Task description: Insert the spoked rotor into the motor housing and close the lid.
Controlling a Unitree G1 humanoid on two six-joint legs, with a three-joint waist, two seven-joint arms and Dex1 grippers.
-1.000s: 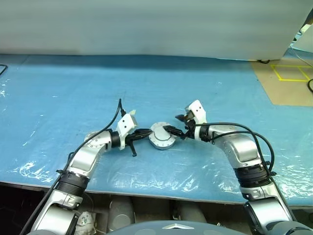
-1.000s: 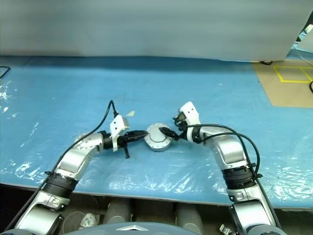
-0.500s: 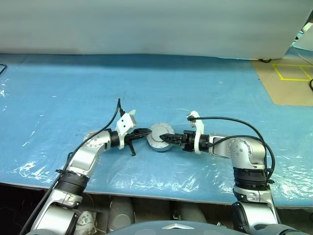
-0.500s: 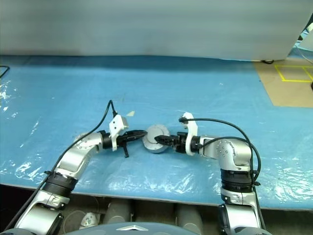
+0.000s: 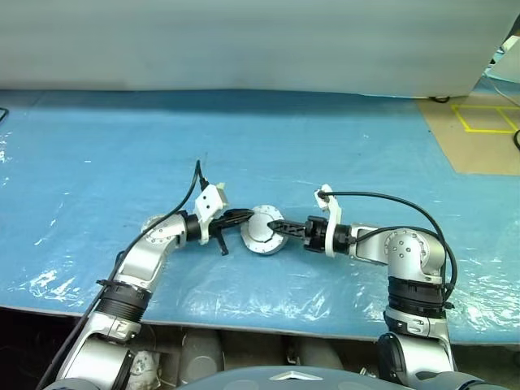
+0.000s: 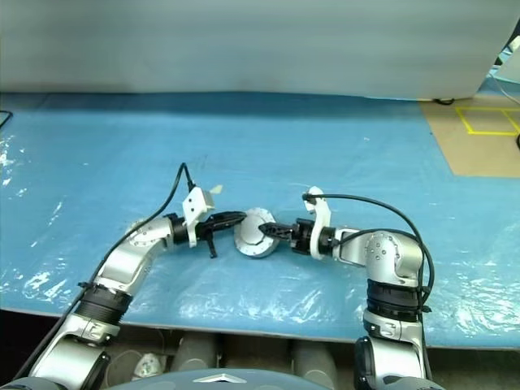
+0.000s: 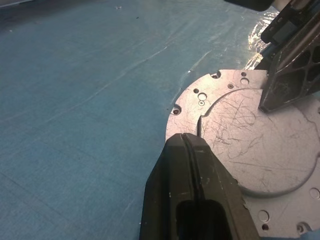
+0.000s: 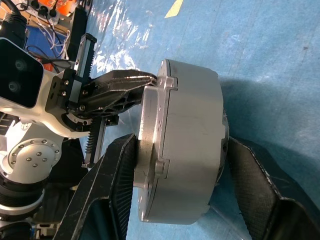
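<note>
The motor housing (image 5: pixel 258 240) sits at the table's middle as one round silver drum, the lid (image 7: pixel 250 145) with its scratched silver-grey face closed on top. The spoked rotor is hidden. My left gripper (image 5: pixel 248 216) is shut, its tips (image 7: pixel 186 140) touching the lid's rim from the left. My right gripper (image 5: pixel 273 227) comes in level from the right. It is shut on the motor housing (image 8: pixel 195 145), with one of its fingers (image 8: pixel 115 185) on the lid's face and the other under the base. The drum looks slightly tipped up.
A blue table (image 5: pixel 122 146) covered in wrinkled clear film spreads wide on all sides. Its front edge (image 5: pixel 244 313) runs just below my arms. A brown floor patch with yellow tape (image 5: pixel 479 122) lies at the far right, and a grey wall runs along the back.
My right wrist has rolled and the arm dropped level, its fingers closing onto the housing's top and bottom. The housing has shifted slightly left. My left gripper has kept still.
</note>
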